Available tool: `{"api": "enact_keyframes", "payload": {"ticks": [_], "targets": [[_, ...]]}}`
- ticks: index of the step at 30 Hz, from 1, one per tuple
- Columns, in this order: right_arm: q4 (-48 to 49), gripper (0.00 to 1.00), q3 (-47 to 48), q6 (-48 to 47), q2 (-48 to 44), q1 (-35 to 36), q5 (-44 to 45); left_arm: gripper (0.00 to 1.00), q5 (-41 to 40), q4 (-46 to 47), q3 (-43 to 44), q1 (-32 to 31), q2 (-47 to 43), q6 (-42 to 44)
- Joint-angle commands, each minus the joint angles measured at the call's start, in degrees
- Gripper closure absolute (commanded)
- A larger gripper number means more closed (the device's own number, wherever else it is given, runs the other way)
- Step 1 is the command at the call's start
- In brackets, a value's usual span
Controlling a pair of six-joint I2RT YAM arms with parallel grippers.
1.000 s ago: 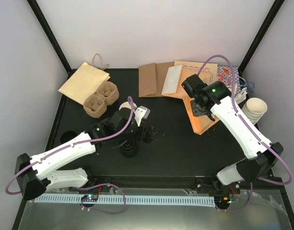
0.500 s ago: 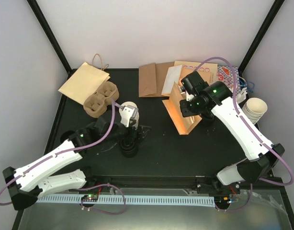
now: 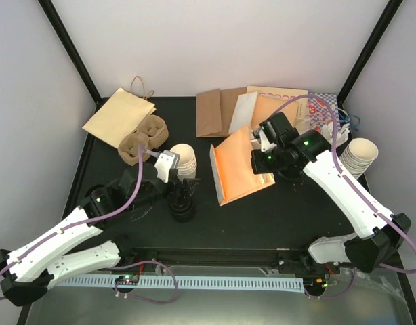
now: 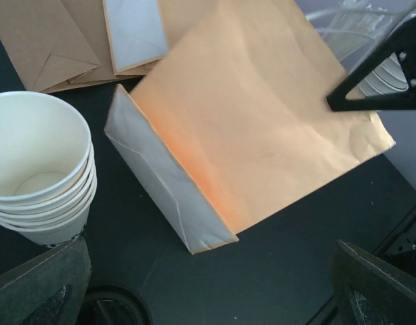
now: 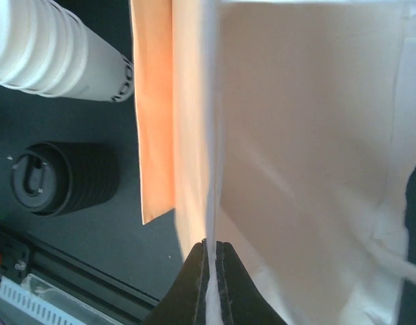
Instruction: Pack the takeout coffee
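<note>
Heads up, I can't spot the coffee itself in any view: no lidded cup on the desk (image 3: 262, 217), and as far as I can see none in the carrier (image 3: 143, 139) either. There's only a stack of bare cups (image 4: 38, 162) and a pile of black lids (image 5: 59, 177) just in front of it. My guess for when a lidded cup does turn up: thin paper wall, so it'll dent if squeezed hard, and there's no telling how heavy it is without knowing if it's filled. I'd take it around the body just under the lid rim with a soft pinch, and not by the lid, since those snap-ons probably pop off. What's actually in hand is the orange bag (image 3: 238, 169). The right gripper (image 5: 209, 250) has its tips pressed together on one thin edge, and the bag hangs tilted over the middle of the desk with its grey-white folded end toward the left arm. It looks light and floppy, so one pinch likely won't hold the mouth open. The left gripper (image 3: 170, 164) is spread wide with nothing in it, right beside the cups.
</note>
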Motion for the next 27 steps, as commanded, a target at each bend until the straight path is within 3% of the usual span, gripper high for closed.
{"api": "enact_keyframes", "payload": {"ticks": [1, 17, 27], "targets": [[1.3, 0.99, -5.2, 1.7, -2.7, 0.2, 1.0, 0.01, -1.7, -2.1, 1.1, -0.2, -1.5, 0.3], [3.6, 0.99, -19.7, 3.6, -10.6, 0.4, -4.9, 0.01, -2.2, -2.3, 2.0, -0.2, -0.6, 0.8], [15.2, 0.99, -27.5, 15.4, -16.6, 0.5, -0.8, 0.01, -2.7, -2.8, 2.3, -0.2, -0.6, 0.8]]}}
